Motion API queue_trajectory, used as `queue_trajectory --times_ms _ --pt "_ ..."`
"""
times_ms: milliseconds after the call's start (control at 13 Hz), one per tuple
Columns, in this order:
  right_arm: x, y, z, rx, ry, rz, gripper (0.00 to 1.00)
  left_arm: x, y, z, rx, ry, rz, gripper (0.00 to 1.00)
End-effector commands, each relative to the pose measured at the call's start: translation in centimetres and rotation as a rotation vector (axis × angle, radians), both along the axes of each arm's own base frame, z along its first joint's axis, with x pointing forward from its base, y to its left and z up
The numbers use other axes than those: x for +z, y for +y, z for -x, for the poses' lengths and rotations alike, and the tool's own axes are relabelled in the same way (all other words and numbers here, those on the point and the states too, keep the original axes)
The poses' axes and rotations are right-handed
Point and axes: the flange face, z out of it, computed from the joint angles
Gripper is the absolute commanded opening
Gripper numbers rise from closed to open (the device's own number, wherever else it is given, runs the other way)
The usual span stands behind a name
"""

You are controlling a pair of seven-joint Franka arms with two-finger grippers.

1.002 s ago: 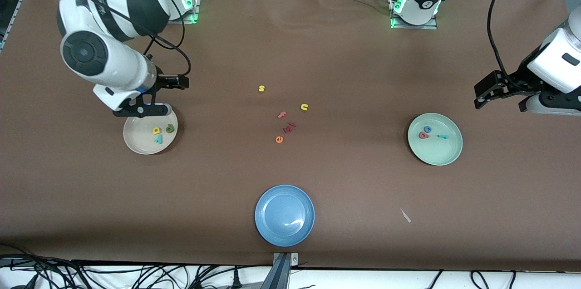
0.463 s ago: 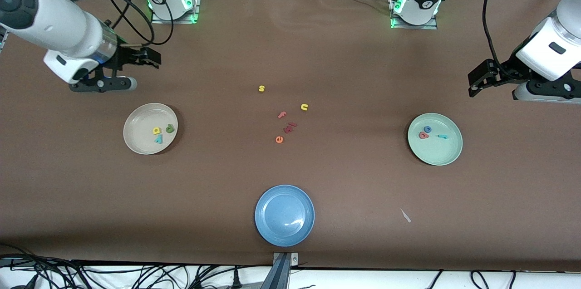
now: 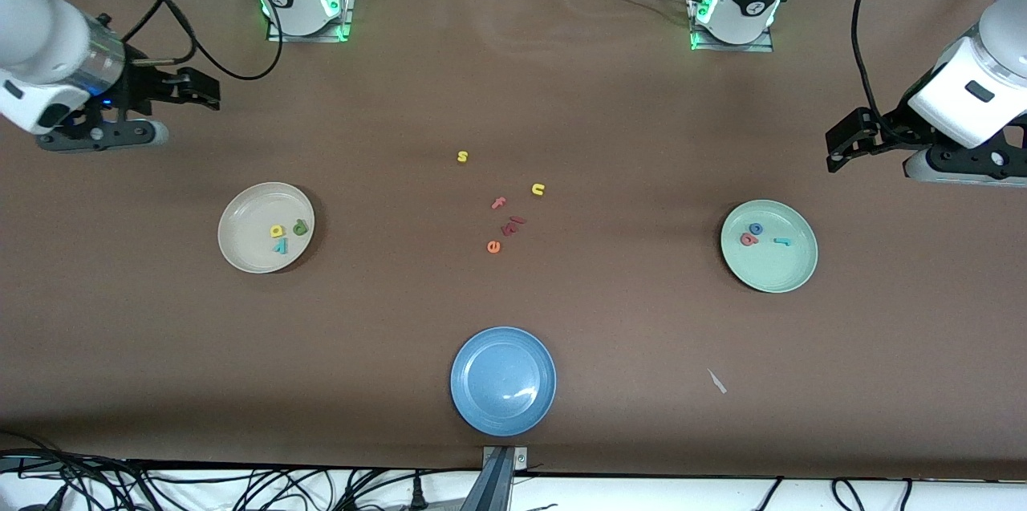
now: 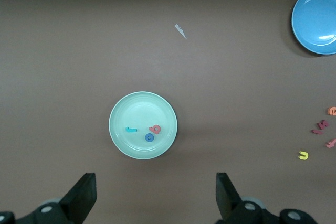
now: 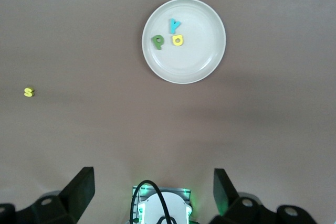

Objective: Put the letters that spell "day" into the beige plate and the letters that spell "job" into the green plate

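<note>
1. The beige plate (image 3: 265,227) sits in the middle left of the front view. Three little letters lie in it: a yellow letter (image 3: 277,231), a dark green letter (image 3: 300,228) and a teal y (image 3: 281,246). They are close together, near the edge of the plate that faces the middle of the table.

2. The green plate (image 3: 769,245) sits in the middle right of the front view. It holds a blue o (image 3: 755,229), a pink b (image 3: 748,239) and a teal j (image 3: 782,241).

3. The right gripper (image 3: 100,134) is in the upper left corner of the front view, up over bare table. Its fingers are spread wide and it holds nothing.

4. The left gripper (image 3: 947,166) is at the right edge of the front view, higher in the frame than the green plate. Its fingers are wide open too, with nothing between them.

5. Some extra letters lie in the middle of the frame: a yellow s (image 3: 462,156), a yellow u (image 3: 537,189), a pink f (image 3: 499,203), an orange e (image 3: 493,246) and dark red bits (image 3: 512,225). The blue plate (image 3: 503,381) at the bottom middle has nothing in it.

6. I think the job looks done. Both words are in their plates. The next move only needs both arms to stay clear and leave the plates alone.
</note>
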Motion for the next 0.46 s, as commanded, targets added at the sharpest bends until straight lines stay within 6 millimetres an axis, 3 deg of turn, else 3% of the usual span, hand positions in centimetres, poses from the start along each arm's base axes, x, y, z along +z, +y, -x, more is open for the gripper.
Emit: queue_trajectory --times_ms 0,386 --pt "1.4 -2.5 0.3 -0.04 -0.021 -0.002 1.0 0.5 -0.3 0.6 0.002 -0.006 0.021 1.0" --pt "1.3 -4.0 -0.1 -0.066 -0.031 -0.006 1.0 0.7 -0.3 0.6 0.001 -0.009 0.021 1.0"
